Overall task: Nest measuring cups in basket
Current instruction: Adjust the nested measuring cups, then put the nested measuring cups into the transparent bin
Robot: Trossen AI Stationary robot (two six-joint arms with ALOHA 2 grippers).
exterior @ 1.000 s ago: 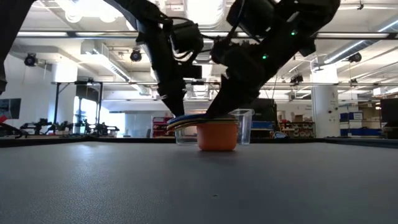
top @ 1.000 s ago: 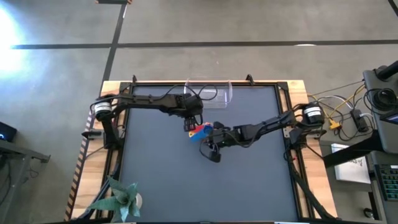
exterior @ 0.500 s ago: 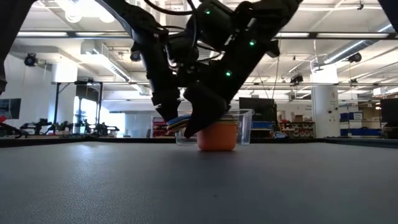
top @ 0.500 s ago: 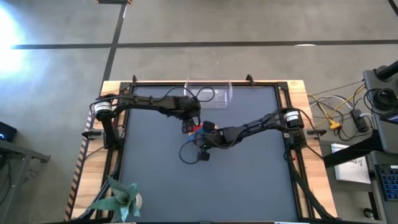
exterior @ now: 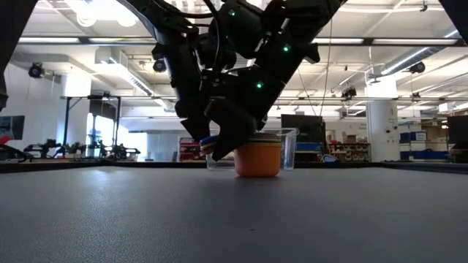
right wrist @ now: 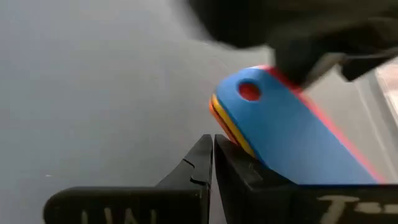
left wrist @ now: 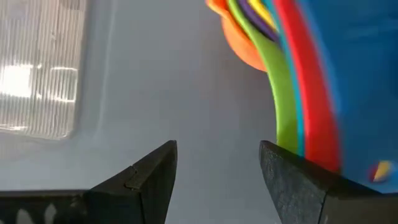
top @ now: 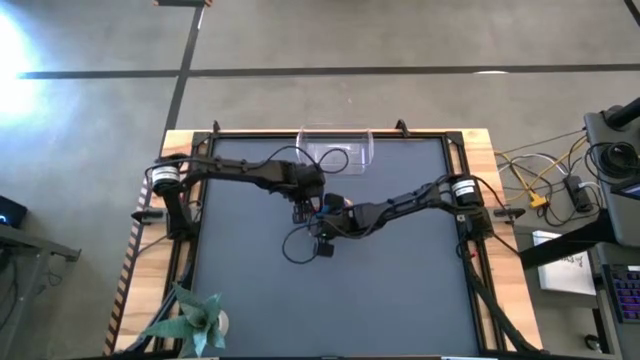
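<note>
Lifting the nested measuring cups (exterior: 257, 159) into the basket (top: 335, 150) calls for a firm pinch on the fanned handles (left wrist: 287, 106). The stack stands on the bench (top: 400, 290) at centre frame in the overhead picture, just below the basket at upper centre and not yet inside it. The left tool (left wrist: 217, 152) is spread, with the handles beside one finger rather than between the two. I judge it should shift sideways until all the handles lie in the gap, then close squarely. The right tool (right wrist: 213, 146) is pressed together on nothing, its tip just beside the blue handle (right wrist: 280, 134). It would do best steadying that end while the other grips, then backing away so the stack lifts level.
</note>
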